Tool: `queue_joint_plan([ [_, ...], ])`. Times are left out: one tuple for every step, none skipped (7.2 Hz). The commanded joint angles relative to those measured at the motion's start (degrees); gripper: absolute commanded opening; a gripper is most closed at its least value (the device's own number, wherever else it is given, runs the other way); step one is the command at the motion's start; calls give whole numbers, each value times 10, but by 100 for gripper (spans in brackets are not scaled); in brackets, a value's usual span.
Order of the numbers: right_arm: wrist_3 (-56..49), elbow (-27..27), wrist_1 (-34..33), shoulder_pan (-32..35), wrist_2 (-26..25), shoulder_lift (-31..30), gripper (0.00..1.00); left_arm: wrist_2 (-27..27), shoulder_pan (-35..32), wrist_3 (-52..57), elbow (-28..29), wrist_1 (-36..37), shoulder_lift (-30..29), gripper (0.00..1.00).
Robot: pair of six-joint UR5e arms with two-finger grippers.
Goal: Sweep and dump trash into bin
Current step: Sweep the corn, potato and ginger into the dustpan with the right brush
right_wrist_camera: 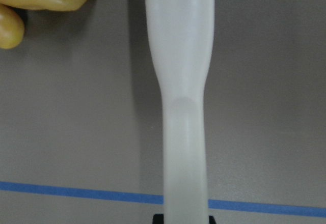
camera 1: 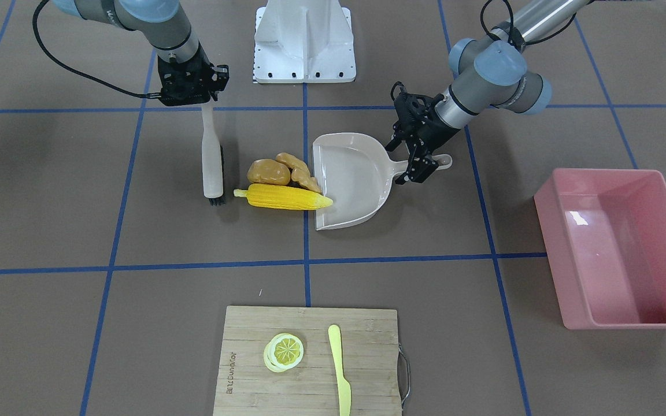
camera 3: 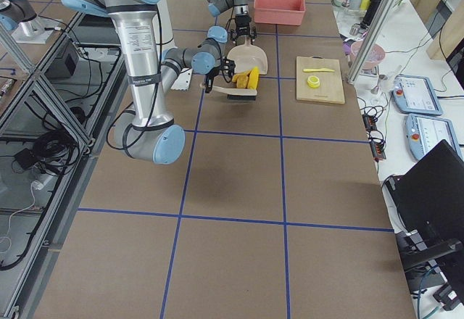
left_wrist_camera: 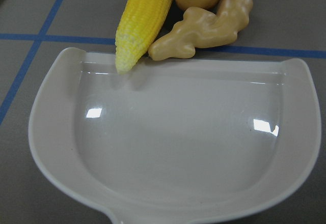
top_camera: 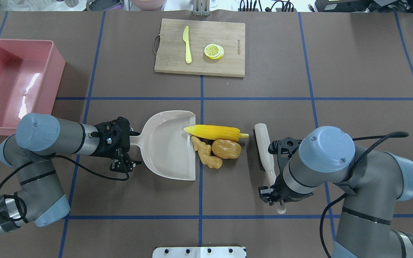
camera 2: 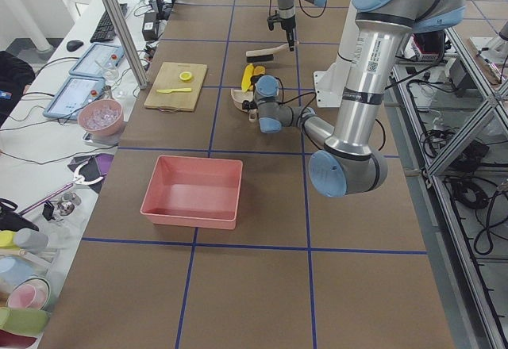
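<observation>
The trash lies mid-table: a yellow corn cob (top_camera: 215,132) (camera 1: 287,197), a brown potato (top_camera: 226,148) (camera 1: 268,172) and a tan ginger root (top_camera: 206,154) (camera 1: 301,170). The corn's tip rests on the lip of the beige dustpan (top_camera: 167,147) (left_wrist_camera: 178,132). My left gripper (top_camera: 129,143) (camera 1: 420,157) is open around the dustpan's handle. My right gripper (top_camera: 273,188) (camera 1: 206,107) is shut on the handle of a white brush (top_camera: 264,147) (right_wrist_camera: 181,81). The brush stands just beside the potato, apart from it. The pink bin (top_camera: 57,77) (camera 1: 616,260) stands empty at my far left.
A wooden cutting board (top_camera: 228,64) at the far edge carries lemon slices (top_camera: 214,51) and a yellow knife (top_camera: 187,44). The white robot base plate (camera 1: 304,40) is at the near edge. Blue tape lines cross the brown table.
</observation>
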Motion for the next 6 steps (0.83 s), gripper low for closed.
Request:
queue_joint_plan([
  [23, -28, 1, -8, -20, 32, 0, 0, 0, 0, 1, 0, -1, 96],
  [24, -34, 1, -11, -18, 46, 0, 0, 0, 0, 1, 0, 0, 96],
  [43, -37, 0, -27, -20, 58, 0, 0, 1, 0, 1, 1, 0, 96],
  [56, -49, 0, -37, -20, 78, 0, 0, 1, 0, 0, 1, 0, 96],
  [59, -65, 0, -43, -20, 97, 0, 1, 0, 0, 0, 1, 0, 96],
  [60, -73, -1, -48, -20, 113, 0, 0, 1, 0, 0, 1, 0, 96],
])
